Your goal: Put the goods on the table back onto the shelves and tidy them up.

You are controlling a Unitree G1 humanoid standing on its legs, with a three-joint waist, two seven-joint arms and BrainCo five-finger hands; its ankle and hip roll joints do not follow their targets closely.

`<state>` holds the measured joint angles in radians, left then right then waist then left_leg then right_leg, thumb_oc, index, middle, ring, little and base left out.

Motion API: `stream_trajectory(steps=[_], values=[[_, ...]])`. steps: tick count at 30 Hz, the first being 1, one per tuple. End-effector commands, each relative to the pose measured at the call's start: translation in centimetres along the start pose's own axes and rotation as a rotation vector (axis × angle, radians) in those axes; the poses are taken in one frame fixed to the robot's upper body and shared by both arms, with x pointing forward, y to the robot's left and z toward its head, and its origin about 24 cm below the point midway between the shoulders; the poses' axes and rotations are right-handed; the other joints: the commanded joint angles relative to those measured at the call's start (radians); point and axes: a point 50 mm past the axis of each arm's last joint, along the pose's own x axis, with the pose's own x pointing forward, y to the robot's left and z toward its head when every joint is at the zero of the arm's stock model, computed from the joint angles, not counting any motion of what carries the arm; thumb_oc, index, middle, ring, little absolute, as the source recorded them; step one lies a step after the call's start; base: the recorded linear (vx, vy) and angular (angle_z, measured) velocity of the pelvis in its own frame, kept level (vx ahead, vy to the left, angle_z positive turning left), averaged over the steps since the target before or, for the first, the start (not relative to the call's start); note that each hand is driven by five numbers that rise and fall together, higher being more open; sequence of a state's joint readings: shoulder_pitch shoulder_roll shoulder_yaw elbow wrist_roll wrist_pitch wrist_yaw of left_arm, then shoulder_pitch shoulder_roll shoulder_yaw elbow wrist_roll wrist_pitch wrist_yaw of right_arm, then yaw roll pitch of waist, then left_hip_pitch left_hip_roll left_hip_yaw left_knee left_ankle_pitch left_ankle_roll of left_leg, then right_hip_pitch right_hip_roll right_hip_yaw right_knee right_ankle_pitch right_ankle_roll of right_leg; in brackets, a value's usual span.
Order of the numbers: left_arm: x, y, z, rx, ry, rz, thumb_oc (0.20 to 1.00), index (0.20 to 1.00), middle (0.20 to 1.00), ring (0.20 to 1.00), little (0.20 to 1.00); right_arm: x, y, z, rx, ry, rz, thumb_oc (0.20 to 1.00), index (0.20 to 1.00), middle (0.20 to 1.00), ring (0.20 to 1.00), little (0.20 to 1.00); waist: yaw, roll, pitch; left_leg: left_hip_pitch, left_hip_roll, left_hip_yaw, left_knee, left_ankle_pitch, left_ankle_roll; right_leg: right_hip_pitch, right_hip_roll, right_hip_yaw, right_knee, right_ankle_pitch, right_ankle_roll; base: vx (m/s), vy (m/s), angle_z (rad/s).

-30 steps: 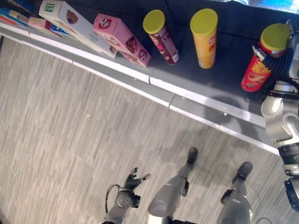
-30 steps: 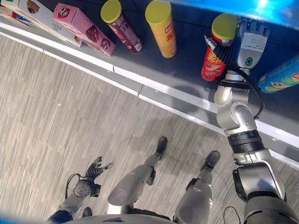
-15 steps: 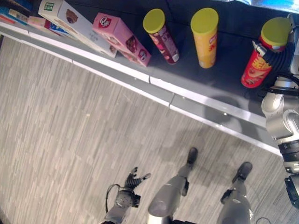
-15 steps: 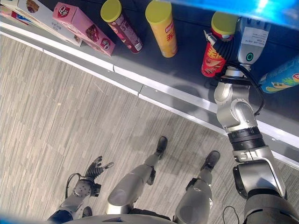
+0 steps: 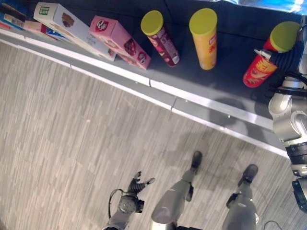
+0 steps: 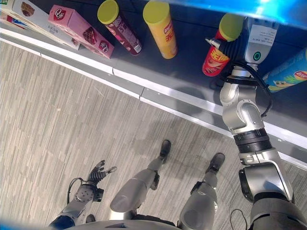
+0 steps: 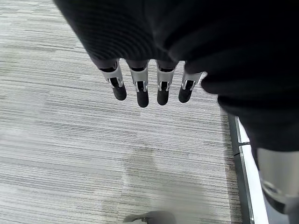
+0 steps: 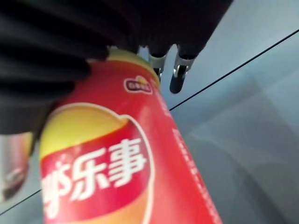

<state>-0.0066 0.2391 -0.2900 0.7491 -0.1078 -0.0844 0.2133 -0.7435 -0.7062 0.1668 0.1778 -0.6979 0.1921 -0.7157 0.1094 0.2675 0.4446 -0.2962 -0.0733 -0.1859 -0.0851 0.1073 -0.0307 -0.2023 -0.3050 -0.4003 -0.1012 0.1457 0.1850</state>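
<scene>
The right hand (image 6: 259, 36) is up at the dark shelf (image 5: 225, 76), its fingers spread open beside the red can (image 5: 261, 64), which has a yellow-green lid and leans on the shelf surface (the right wrist view shows the red label close against the palm, two fingertips (image 8: 176, 79) reaching past it). To the robot's left of it on the same shelf stand a yellow can (image 5: 205, 38) and a maroon can (image 5: 159, 37), each lidded in yellow-green and set apart from one another. Further left lie a pink box (image 5: 120, 42) and a white box (image 5: 72, 28), both tilted, side by side. A blue-green can (image 6: 288, 72) lies just beyond the right wrist. The left hand (image 5: 136, 184) hangs low over the grey striped floor (image 5: 72, 143), fingers (image 7: 140, 91) straight and relaxed, holding nothing.
</scene>
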Motion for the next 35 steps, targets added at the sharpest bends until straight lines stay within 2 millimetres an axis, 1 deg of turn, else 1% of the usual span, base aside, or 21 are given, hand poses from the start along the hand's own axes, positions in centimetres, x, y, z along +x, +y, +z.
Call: stream_trajectory(steps=[1,6,9,11,13,14,15,16,17,19,20,21,22,24,27,29,30,31,32,34,35], values=[[0.2,1.2,-0.4,0.072,0.014,0.027,1.0,1.0,1.0,1.0,1.0,1.3,-1.6,2.6,0.088,-0.095,-0.135,1.0,1.0,1.0,1.0,1.0,0.017,-0.039,-0.067,-0.046,0.05,0.115,0.003,-0.024,-0.073,-0.005,-0.096,0.053,0.086,-0.054,0.076,0.0,0.0,0.0],[0.2,1.2,-0.7,0.068,0.04,0.044,1.0,1.0,1.0,1.0,1.0,0.1,-2.9,5.1,0.252,-0.139,-0.18,1.0,1.0,1.0,1.0,1.0,0.001,-0.066,-0.076,-0.027,0.061,0.125,0.005,-0.039,-0.074,0.009,-0.087,0.055,0.082,-0.06,0.075,0.0,0.0,0.0],[0.2,1.3,-0.8,0.058,0.056,0.058,1.0,1.0,1.0,1.0,1.0,-1.4,-3.6,6.6,0.382,-0.18,-0.126,1.0,1.0,1.0,1.0,1.0,-0.019,-0.107,-0.095,-0.012,0.074,0.137,0.006,-0.042,-0.073,0.022,-0.081,0.055,0.074,-0.049,0.073,0.0,-0.009,-0.02],[0.2,1.3,-0.9,0.056,0.061,0.062,1.0,1.0,1.0,1.0,1.0,-1.9,-3.7,7.0,0.432,-0.185,-0.11,1.0,1.0,1.0,1.0,1.0,-0.024,-0.116,-0.097,-0.006,0.078,0.139,0.007,-0.045,-0.073,0.027,-0.08,0.056,0.073,-0.049,0.072,0.01,-0.021,-0.05],[0.2,1.6,-1.2,0.051,0.08,0.079,1.0,1.0,1.0,1.0,1.0,-3.7,-3.1,8.1,0.647,-0.161,0.05,1.0,1.0,1.0,1.0,1.0,-0.038,-0.147,-0.101,0.017,0.09,0.153,0.012,-0.059,-0.075,0.045,-0.072,0.063,0.072,-0.056,0.068,0.01,-0.026,-0.05],[0.2,1.6,-1.2,0.051,0.08,0.079,1.0,1.0,1.0,1.0,1.0,-3.7,-3.1,8.1,0.648,-0.161,0.051,1.0,1.0,1.0,1.0,1.0,-0.039,-0.148,-0.101,0.015,0.088,0.152,0.011,-0.054,-0.074,0.043,-0.074,0.062,0.071,-0.051,0.069,0.01,-0.028,-0.04],[0.2,1.9,-1.3,0.056,0.083,0.087,1.0,1.0,1.0,1.0,1.0,-5.0,-2.5,8.6,0.804,-0.128,0.171,1.0,1.0,1.0,1.0,1.0,-0.047,-0.165,-0.104,0.025,0.097,0.161,0.013,-0.061,-0.076,0.049,-0.068,0.067,0.071,-0.055,0.067,0.02,-0.05,-0.13],[0.0,2.5,-2.0,0.064,0.118,0.089,1.0,1.0,1.0,1.0,1.0,-8.0,-1.4,9.0,1.105,-0.027,0.427,1.0,1.0,1.0,1.0,1.0,-0.062,-0.205,-0.117,0.042,0.108,0.177,0.017,-0.066,-0.075,0.059,-0.063,0.074,0.066,-0.052,0.065,0.07,-0.081,-0.16],[0.0,2.9,-2.3,0.064,0.136,0.085,1.0,1.0,1.0,1.0,1.0,-9.7,-0.7,8.9,1.234,0.024,0.574,1.0,1.0,1.0,1.0,1.0,-0.068,-0.223,-0.123,0.056,0.116,0.187,0.02,-0.074,-0.077,0.07,-0.058,0.078,0.066,-0.056,0.063,0.07,-0.072,-0.19],[-0.3,3.7,-3.4,0.073,0.18,0.075,1.0,1.0,1.0,1.0,1.0,-13.5,0.2,8.2,1.417,0.143,0.83,1.0,1.0,1.0,1.0,1.0,-0.078,-0.255,-0.141,0.081,0.125,0.202,0.023,-0.083,-0.08,0.092,-0.055,0.077,0.064,-0.06,0.062,0.07,-0.047,-0.17],[-0.3,3.7,-3.4,0.074,0.18,0.074,1.0,1.0,1.0,1.0,1.0,-13.5,0.2,8.2,1.417,0.143,0.83,1.0,1.0,1.0,1.0,1.0,-0.079,-0.256,-0.143,0.077,0.124,0.202,0.023,-0.081,-0.079,0.09,-0.056,0.076,0.063,-0.058,0.063,0.14,-0.061,-0.21],[-0.6,4.7,-4.3,0.086,0.208,0.041,1.0,1.0,1.0,1.0,1.0,-19.0,0.8,6.3,1.437,0.254,1.226,1.0,1.0,1.0,1.0,1.0,-0.086,-0.291,-0.178,0.124,0.134,0.219,0.029,-0.104,-0.084,0.125,-0.049,0.076,0.069,-0.073,0.064,0.11,-0.037,-0.2],[-0.6,4.7,-4.3,0.086,0.208,0.041,1.0,1.0,1.0,1.0,1.0,-19.0,0.8,6.3,1.436,0.254,1.226,1.0,1.0,1.0,1.0,1.0,-0.087,-0.291,-0.18,0.12,0.132,0.219,0.029,-0.102,-0.083,0.122,-0.05,0.075,0.068,-0.071,0.064,0.15,-0.042,-0.14],[-0.7,4.8,-4.8,0.074,0.228,0.021,1.0,1.0,1.0,1.0,1.0,-22.4,1.5,4.5,1.415,0.405,1.393,1.0,1.0,1.0,1.0,1.0,-0.096,-0.308,-0.204,0.151,0.136,0.23,0.036,-0.117,-0.083,0.14,-0.045,0.086,0.073,-0.079,0.063,0.09,0.012,-0.15],[-1.0,4.7,-5.5,0.091,0.249,-0.026,1.0,1.0,1.0,1.0,1.0,-26.6,0.8,2.3,1.368,0.546,1.658,1.0,1.0,1.0,1.0,1.0,-0.103,-0.325,-0.239,0.193,0.144,0.25,0.043,-0.138,-0.087,0.17,-0.041,0.095,0.073,-0.091,0.062,0.11,-0.006,-0.35],[-1.3,4.5,-6.0,0.098,0.268,-0.053,1.0,1.0,1.0,1.0,1.0,-29.3,0.2,0.9,1.392,0.725,1.72,1.0,1.0,1.0,1.0,1.0,-0.112,-0.335,-0.26,0.213,0.15,0.262,0.049,-0.145,-0.088,0.182,-0.04,0.099,0.077,-0.095,0.063,0.09,-0.016,-0.26],[-1.3,4.5,-6.0,0.099,0.268,-0.053,1.0,1.0,1.0,1.0,1.0,-29.3,0.2,0.9,1.392,0.726,1.72,1.0,1.0,1.0,1.0,1.0,-0.111,-0.335,-0.259,0.215,0.151,0.262,0.048,-0.145,-0.088,0.183,-0.04,0.1,0.077,-0.096,0.063,0.09,-0.013,-0.06],[-1.4,4.3,-6.6,0.091,0.296,-0.069,1.0,1.0,1.0,1.0,1.0,-32.0,-0.3,-1.6,1.254,0.855,1.762,1.0,1.0,1.0,1.0,1.0,-0.121,-0.343,-0.28,0.241,0.156,0.275,0.048,-0.152,-0.092,0.197,-0.036,0.107,0.08,-0.101,0.063,0.06,-0.008,-0.08],[-1.4,4.3,-6.5,0.091,0.296,-0.069,1.0,1.0,1.0,1.0,1.0,-32.0,-0.3,-1.6,1.254,0.855,1.762,1.0,1.0,1.0,1.0,1.0,-0.121,-0.343,-0.28,0.241,0.156,0.275,0.048,-0.152,-0.092,0.197,-0.036,0.108,0.08,-0.101,0.063,0.12,-0.032,-0.11],[-1.8,3.9,-7.2,0.074,0.32,-0.099,1.0,1.0,1.0,1.0,1.0,-37.4,-1.9,-5.6,0.929,1.08,1.836,1.0,1.0,1.0,1.0,1.0,-0.136,-0.35,-0.31,0.275,0.167,0.289,0.05,-0.163,-0.095,0.221,-0.027,0.115,0.081,-0.114,0.061,0.11,-0.059,-0.21],[-1.8,4.0,-7.2,0.074,0.32,-0.098,1.0,1.0,1.0,1.0,1.0,-37.4,-1.9,-5.6,0.929,1.079,1.836,1.0,1.0,1.0,1.0,1.0,-0.136,-0.35,-0.309,0.276,0.167,0.289,0.05,-0.164,-0.095,0.221,-0.027,0.115,0.081,-0.114,0.061,0.08,-0.053,-0.27]])
